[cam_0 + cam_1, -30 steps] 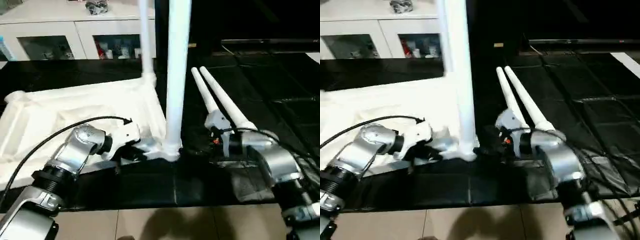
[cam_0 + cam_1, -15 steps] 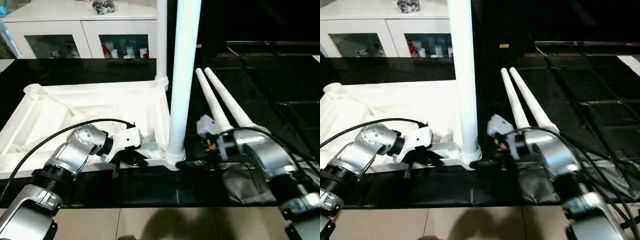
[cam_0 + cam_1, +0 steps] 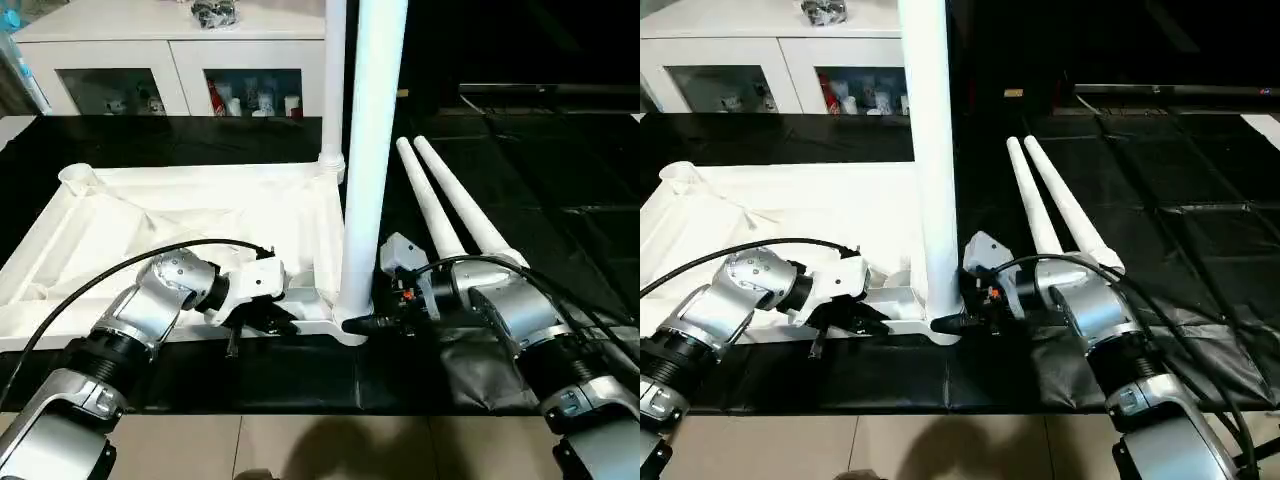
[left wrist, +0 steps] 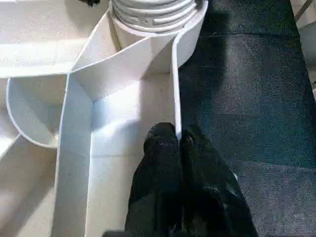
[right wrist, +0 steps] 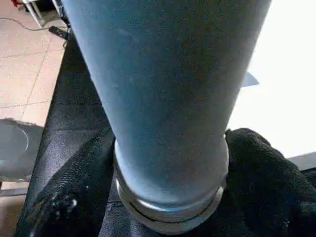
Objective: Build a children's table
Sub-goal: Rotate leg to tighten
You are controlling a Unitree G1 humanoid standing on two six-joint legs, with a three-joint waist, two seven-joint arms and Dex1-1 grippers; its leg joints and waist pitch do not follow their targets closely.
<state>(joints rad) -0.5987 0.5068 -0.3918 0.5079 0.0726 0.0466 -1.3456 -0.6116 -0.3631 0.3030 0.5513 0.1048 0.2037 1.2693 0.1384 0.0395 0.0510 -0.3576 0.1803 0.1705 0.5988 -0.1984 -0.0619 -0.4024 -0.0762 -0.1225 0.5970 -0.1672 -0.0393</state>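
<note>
The tabletop (image 3: pixel 190 225) lies upside down on the black floor mat (image 3: pixel 560 170), ribbed underside facing up. The left gripper (image 4: pixel 178 143) sits at the near rim, its jaws closed together on the thin rim wall just beside the near corner socket (image 4: pixel 153 19). An upright leg (image 3: pixel 370 150) stands in that socket; a second upright leg (image 3: pixel 334 80) stands at the far corner. The right gripper (image 3: pixel 362 324) is at the base of the near upright leg, its two black fingers (image 5: pixel 256 163) set apart on either side of the tube and touching it. Two loose legs (image 3: pixel 455 210) lie side by side on the mat just beyond the right arm. A white cabinet (image 3: pixel 170 60) stands behind.
</note>
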